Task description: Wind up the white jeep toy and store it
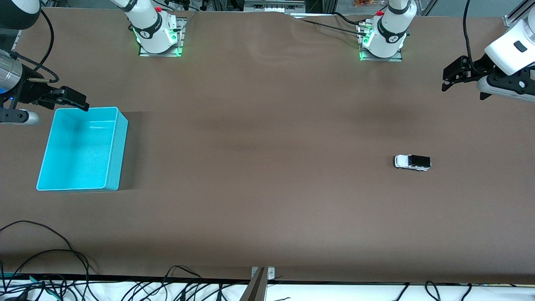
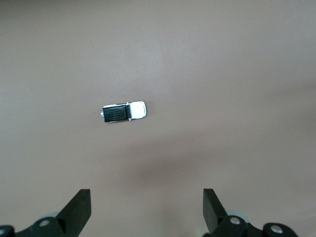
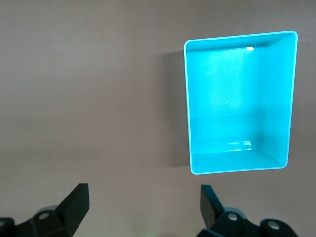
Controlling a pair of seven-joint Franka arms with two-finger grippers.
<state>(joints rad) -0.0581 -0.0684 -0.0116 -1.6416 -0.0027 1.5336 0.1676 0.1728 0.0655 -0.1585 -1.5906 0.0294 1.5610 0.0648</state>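
One white jeep toy (image 1: 412, 162) on bare table, below and inward of left gripper (image 1: 449, 79), its nearer claw, jaws apart; long axis along table length. Right gripper (image 1: 71, 100), jaws apart, over cyan bin (image 1: 113, 146) rim.

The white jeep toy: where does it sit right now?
The white jeep toy sits on the bare table toward the left arm's end, well apart from the cyan bin at the right arm's end; no claw touches it.

One white jeep toy (image 1: 412, 162), one cyan bin (image 1: 113, 167), two hands.
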